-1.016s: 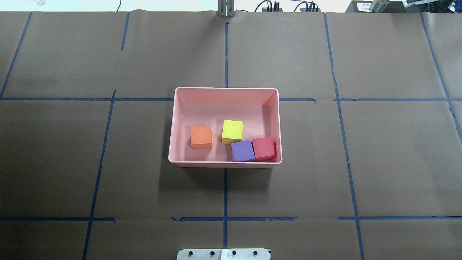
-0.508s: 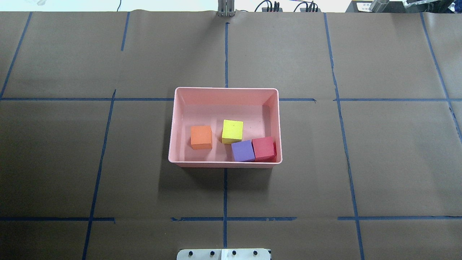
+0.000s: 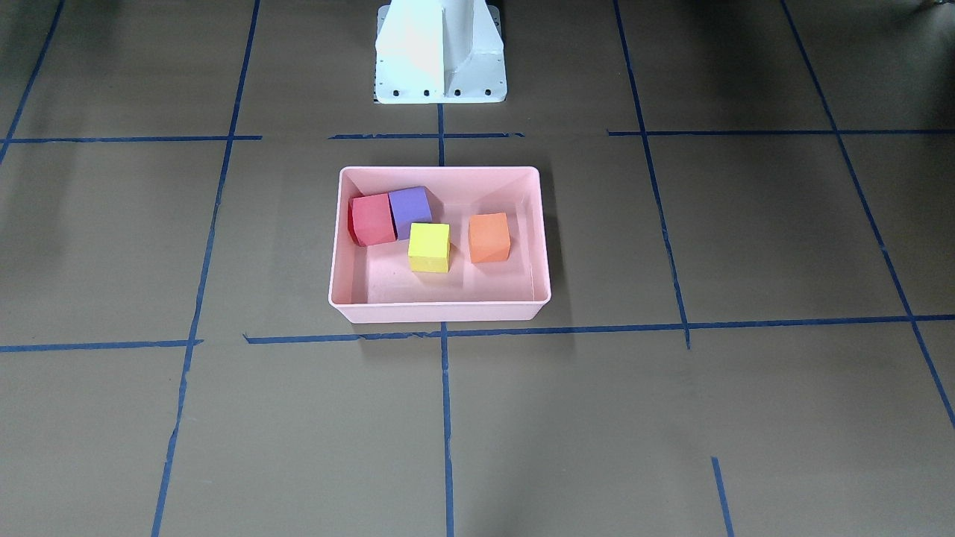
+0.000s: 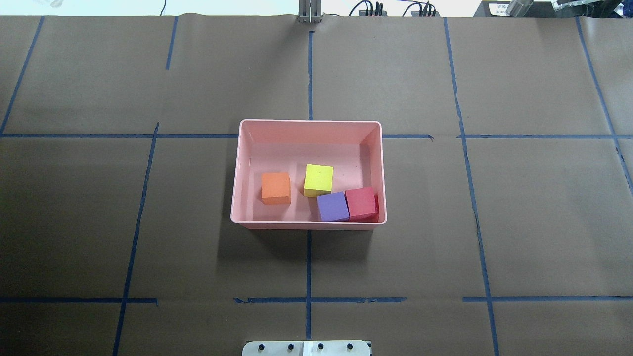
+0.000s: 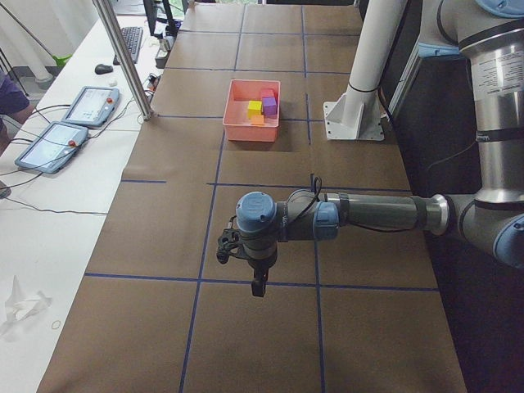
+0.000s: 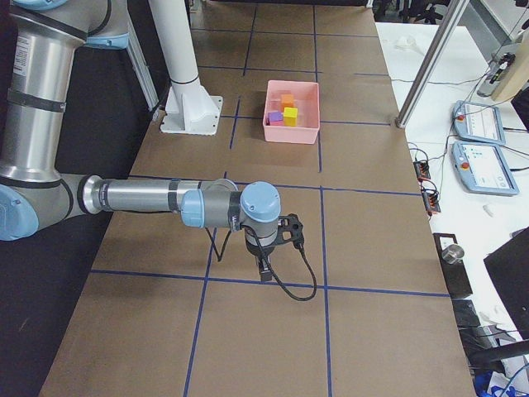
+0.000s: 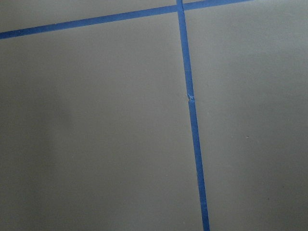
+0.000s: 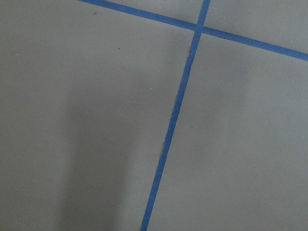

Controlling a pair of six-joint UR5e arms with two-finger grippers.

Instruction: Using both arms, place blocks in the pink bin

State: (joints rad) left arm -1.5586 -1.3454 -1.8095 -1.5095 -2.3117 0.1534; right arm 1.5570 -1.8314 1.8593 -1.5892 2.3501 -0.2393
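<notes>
Four for four: every block's already in the pink bin [image 4: 309,121]. The orange block [image 4: 275,188] sits by itself. The yellow block [image 4: 318,180] is mid-floor, just beside the purple block [image 4: 333,206], which touches the red block [image 4: 361,203] tucked into a corner. They look like matte foam, so you'd expect them to be light, squishy and grippy. Pinch two opposite flat faces, gently. The left gripper [image 5: 257,282] and right gripper [image 6: 264,269] hang over bare table [image 4: 148,222], well away from the bin. I can't tell if either one's spread or pinched.
</notes>
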